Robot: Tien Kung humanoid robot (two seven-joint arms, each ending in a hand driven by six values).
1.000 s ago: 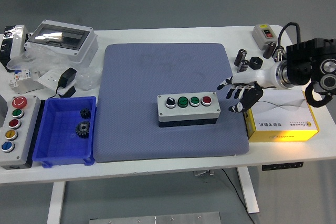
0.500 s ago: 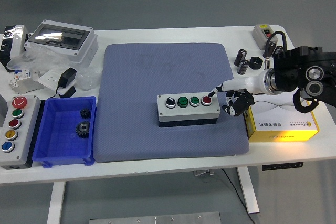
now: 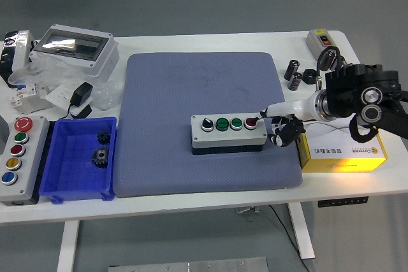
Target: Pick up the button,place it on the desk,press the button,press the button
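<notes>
At the far left edge of the white counter (image 3: 191, 205) sits a grey control station (image 3: 17, 151) with 5 buttons in a column: a red mushroom head at top, then green, red, yellow and blue. Behind it lie plastic bags of small parts (image 3: 35, 87), a black power adapter (image 3: 81, 95) and a grey enclosure with a clear lid (image 3: 75, 48). Just right of the control station stands a blue bin (image 3: 64, 183) holding 2 dark gears (image 3: 101, 147).

A blue-grey mat (image 3: 191, 87) covers the middle of the counter. The 4-position button box (image 3: 229, 130) rests on the mat, toward its right half, carrying a black selector knob, 2 green buttons and a red button (image 3: 251, 121) at its right end.

The right hand (image 3: 280, 122) reaches in from the right over the mat's right edge. Its white index finger (image 3: 271, 110) is extended with the tip at the red button, apparently touching it, though contact is hard to confirm from this height; the other fingers are curled under and grip nothing.

Under the forearm lies a yellow and white carton (image 3: 344, 151). Behind it are several small black cylindrical parts (image 3: 294, 73) and a grey 2-button switch box (image 3: 322, 39) near the far right corner.
</notes>
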